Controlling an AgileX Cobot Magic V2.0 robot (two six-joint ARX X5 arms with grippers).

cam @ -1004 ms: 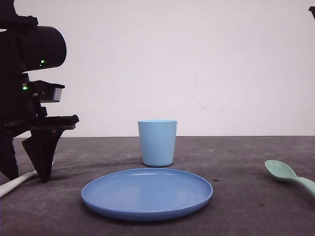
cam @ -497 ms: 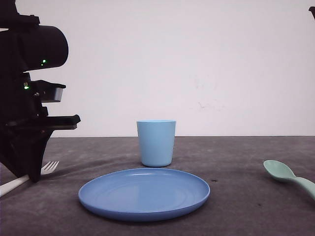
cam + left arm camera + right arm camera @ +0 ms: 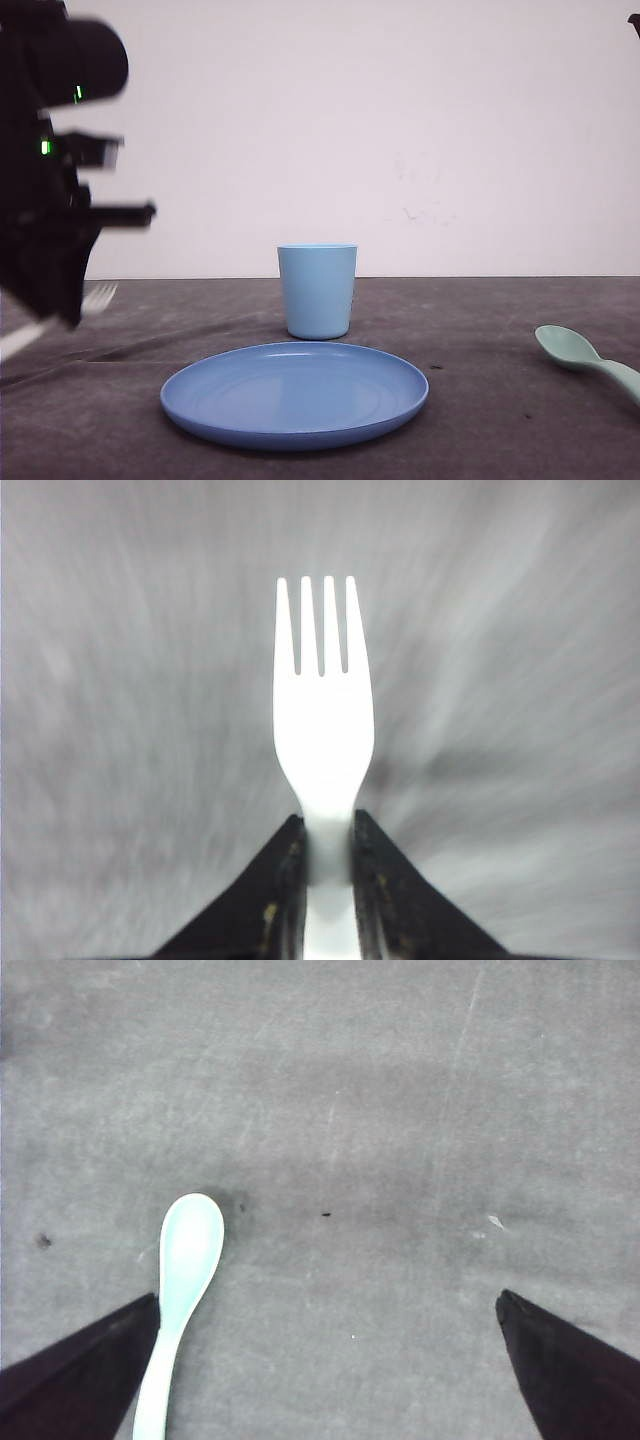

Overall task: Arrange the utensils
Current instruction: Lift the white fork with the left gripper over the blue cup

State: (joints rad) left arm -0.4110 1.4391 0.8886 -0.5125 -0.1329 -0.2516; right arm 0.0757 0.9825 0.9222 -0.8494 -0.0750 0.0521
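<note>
Left wrist view: my left gripper pinches the white fork by its neck, tines pointing away from the fingertips. Right gripper gapes wide, green spoon just inside one finger.

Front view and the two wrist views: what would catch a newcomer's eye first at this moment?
The white fork stands out, clamped by its handle in the left gripper and blurred above the dark table at its left edge. At the centre sits the round blue plate with the light blue cup just behind it. Far right, the mint-green spoon lies flat on the table between the wide-open fingers of the right gripper.
</note>
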